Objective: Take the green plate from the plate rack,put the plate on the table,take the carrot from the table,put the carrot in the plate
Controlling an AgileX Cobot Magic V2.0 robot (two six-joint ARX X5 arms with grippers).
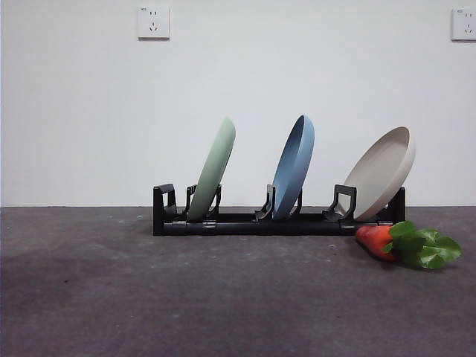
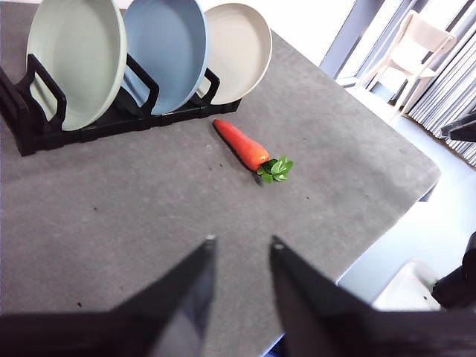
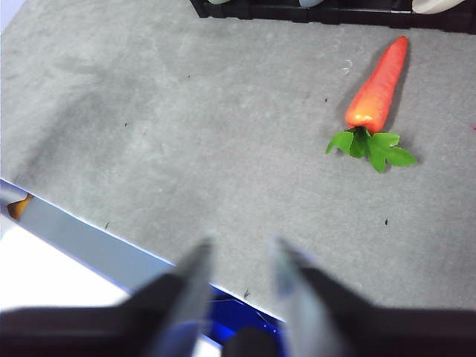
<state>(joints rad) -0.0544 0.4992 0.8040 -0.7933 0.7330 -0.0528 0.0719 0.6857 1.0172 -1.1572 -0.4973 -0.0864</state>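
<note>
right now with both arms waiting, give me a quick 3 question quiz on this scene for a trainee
1. True or false: the green plate stands in the plate rack.
2. Multiple choice: the carrot lies A) on the beige plate, B) on the table by the rack's beige-plate end, C) in a gripper.
3. Fill in: the plate between the green and beige ones is ____.

Key:
1. True; it leans upright in a slot.
2. B; the left gripper and right gripper are both open and hold nothing.
3. The blue plate.
</note>
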